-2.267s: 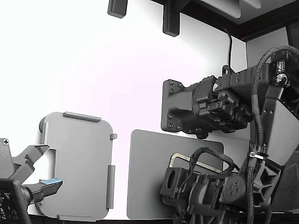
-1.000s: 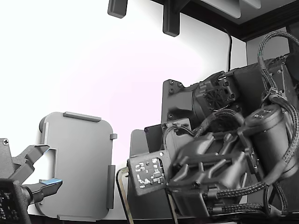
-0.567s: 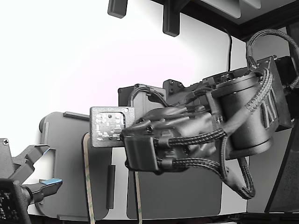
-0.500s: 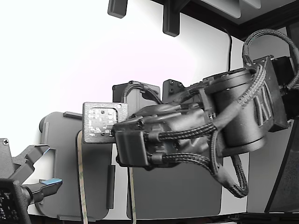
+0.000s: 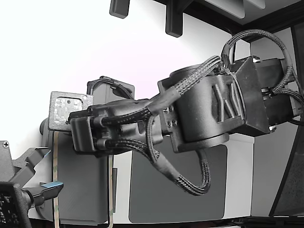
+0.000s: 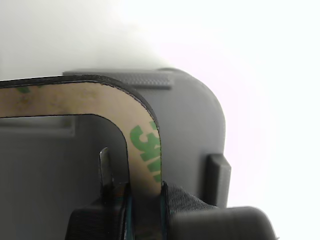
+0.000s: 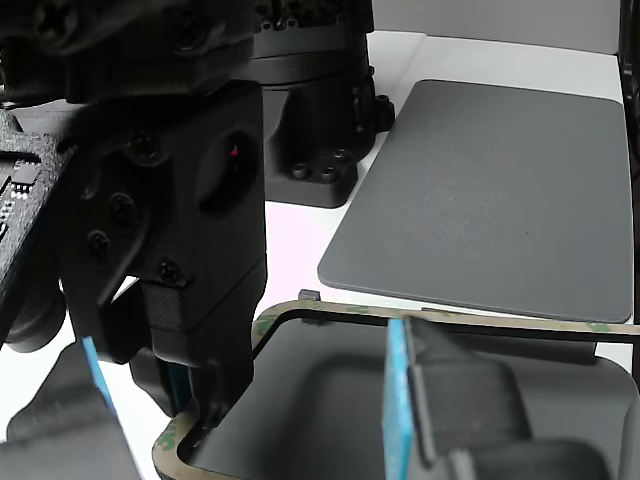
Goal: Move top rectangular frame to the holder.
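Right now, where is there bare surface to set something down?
The dark grey mat lies bare, bordered by the arm base and the holder. The holder end is crowded: the gripper holds the frame over it.

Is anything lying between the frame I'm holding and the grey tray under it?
Nothing visible. The gripper is shut on the frame, which hangs over the tray. The tray's surface looks bare in the wrist view; only its own raised edge tabs stand beside the frame.
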You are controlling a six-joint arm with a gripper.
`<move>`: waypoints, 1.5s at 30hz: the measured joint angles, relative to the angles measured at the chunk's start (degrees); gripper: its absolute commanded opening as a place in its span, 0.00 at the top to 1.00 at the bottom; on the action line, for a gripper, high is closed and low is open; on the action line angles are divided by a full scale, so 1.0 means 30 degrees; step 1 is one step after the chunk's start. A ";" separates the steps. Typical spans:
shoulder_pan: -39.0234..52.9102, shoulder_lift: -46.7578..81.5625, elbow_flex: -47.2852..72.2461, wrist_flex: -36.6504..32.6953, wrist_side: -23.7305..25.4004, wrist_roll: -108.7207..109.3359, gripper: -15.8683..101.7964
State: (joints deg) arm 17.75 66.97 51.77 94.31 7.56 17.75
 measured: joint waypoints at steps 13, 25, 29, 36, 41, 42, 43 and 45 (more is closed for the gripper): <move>-0.0352 -0.0176 0.0850 0.0000 0.0029 -0.0176 0.95; -0.0586 -0.0146 0.1201 0.0000 0.0205 -0.0264 0.95; -0.0645 -0.0146 0.1318 0.0000 0.0322 -0.0264 0.95; -0.0645 -0.0146 0.1318 0.0000 0.0293 0.0146 0.95; -0.0645 -0.0146 0.1348 0.0000 0.0264 0.0293 0.95; -0.0645 -0.0146 0.1406 0.0000 0.0264 0.0322 0.95; -0.0645 -0.0146 0.1465 0.0000 0.0264 0.0322 0.95; -0.0674 -0.0146 0.1641 0.0000 0.0264 0.0381 0.95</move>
State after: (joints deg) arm 15.73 66.53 56.69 94.31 8.35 18.90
